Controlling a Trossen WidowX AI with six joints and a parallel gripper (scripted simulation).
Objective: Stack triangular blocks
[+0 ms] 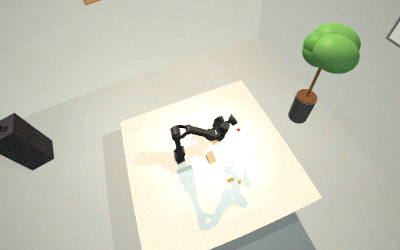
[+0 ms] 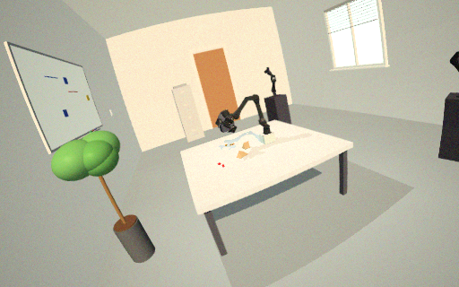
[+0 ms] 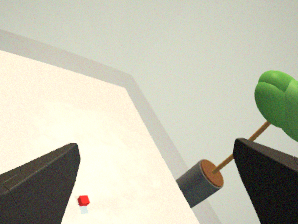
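one block (image 1: pixel 213 142) is partly hidden from above.

Two blocks (image 2: pixel 246 145) (image 2: pixel 242 154) sit apart on the table (image 1: pixel 275 172) (image 2: pixel 284 166) (image 3: pixel 120 125), before the arm's base (image 2: pixel 268 138); small cubes (image 2: pixel 220 164) lie nearby; a plant (image 1: pixel 303 106) (image 2: pixel 134 239) (image 3: pixel 201 184) stands beyond the table's edge.
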